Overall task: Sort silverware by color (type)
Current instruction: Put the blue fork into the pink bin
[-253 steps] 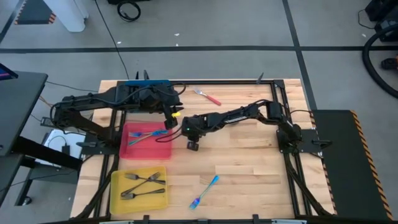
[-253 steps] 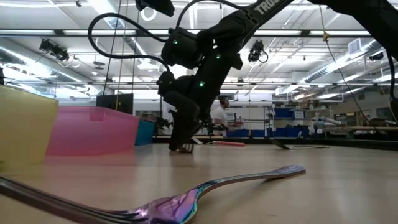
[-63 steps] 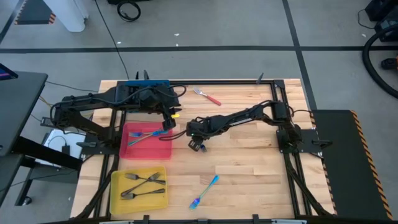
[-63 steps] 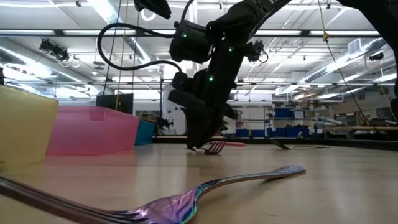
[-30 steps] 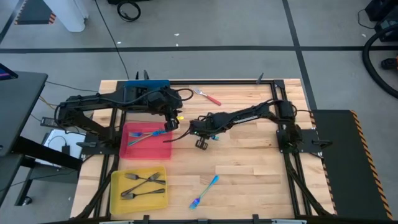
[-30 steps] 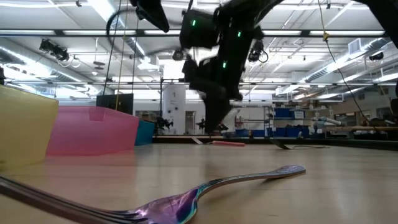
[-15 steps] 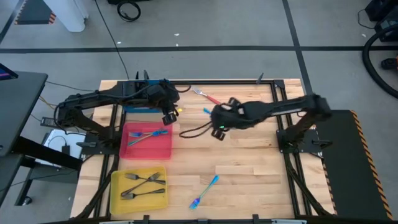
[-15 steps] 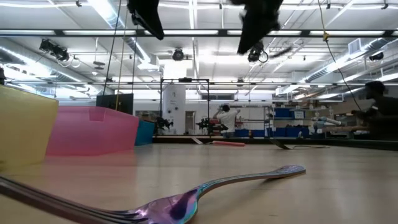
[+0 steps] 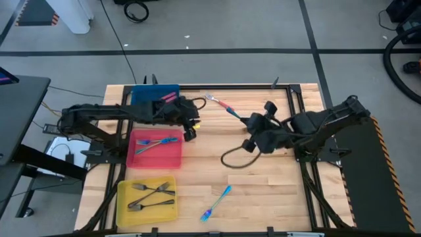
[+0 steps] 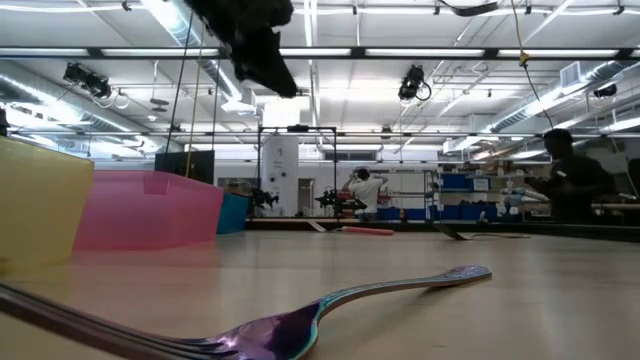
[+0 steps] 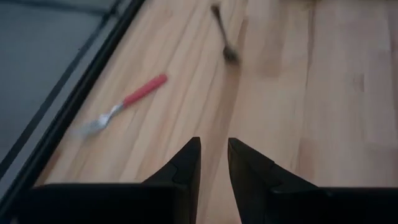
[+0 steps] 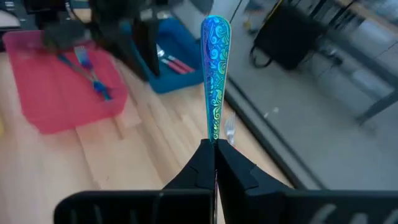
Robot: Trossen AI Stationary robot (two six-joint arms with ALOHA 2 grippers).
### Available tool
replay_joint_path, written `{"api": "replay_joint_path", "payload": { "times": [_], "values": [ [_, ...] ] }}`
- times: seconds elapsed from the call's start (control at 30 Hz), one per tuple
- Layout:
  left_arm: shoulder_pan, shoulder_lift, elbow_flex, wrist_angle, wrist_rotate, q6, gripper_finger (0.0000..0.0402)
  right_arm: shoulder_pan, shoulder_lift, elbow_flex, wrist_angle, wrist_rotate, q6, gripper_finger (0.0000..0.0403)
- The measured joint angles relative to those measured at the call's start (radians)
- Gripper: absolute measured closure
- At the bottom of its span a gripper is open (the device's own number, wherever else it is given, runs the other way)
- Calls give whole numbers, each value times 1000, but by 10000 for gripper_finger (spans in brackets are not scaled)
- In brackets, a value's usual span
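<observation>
On the left of the worktop (image 9: 263,178) three trays stand in a column: a blue tray (image 9: 146,96) at the far edge with red-handled pieces (image 12: 176,63) in it, a red tray (image 9: 172,156) in the middle holding two blue-handled utensils (image 9: 155,143), and a yellow tray (image 9: 125,197) at the near edge with three dark grey forks (image 9: 150,195).

The left gripper (image 9: 189,126) hangs above the worktop just beyond the red tray's far right corner; its jaws stand a narrow gap apart with nothing between them, as the left wrist view shows (image 11: 212,163).

A red-handled fork (image 9: 218,101) lies alone on the wood near the far edge, well right of the blue tray. Nearer the front, another blue-handled fork (image 9: 216,203) with an iridescent head lies loose on the worktop, right of the yellow tray.

The right gripper (image 9: 241,118) is raised over the worktop's middle right, just beside the red-handled fork. Its jaws are pinched tight on a blue patterned utensil handle (image 12: 214,78), which sticks straight out from between the fingertips (image 12: 200,162); which kind of utensil it is cannot be told.
</observation>
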Motion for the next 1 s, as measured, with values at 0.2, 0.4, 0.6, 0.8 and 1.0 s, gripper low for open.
{"api": "replay_joint_path", "payload": {
  "times": [0.2,0.4,0.6,0.8,1.0],
  "values": [
    [-48,0,-262,535,63,-32,322,75,79,0,-2,165,-8,395],
    [-116,11,-498,1037,81,-33,322,109,193,0,-2,282,5,395],
    [-147,11,-592,1241,81,-34,322,109,310,0,6,365,103,395],
    [-148,10,-594,1320,81,-78,322,93,408,0,63,423,131,395],
    [-149,10,-594,1346,81,-92,322,93,462,0,120,521,137,395]
  ]
}}
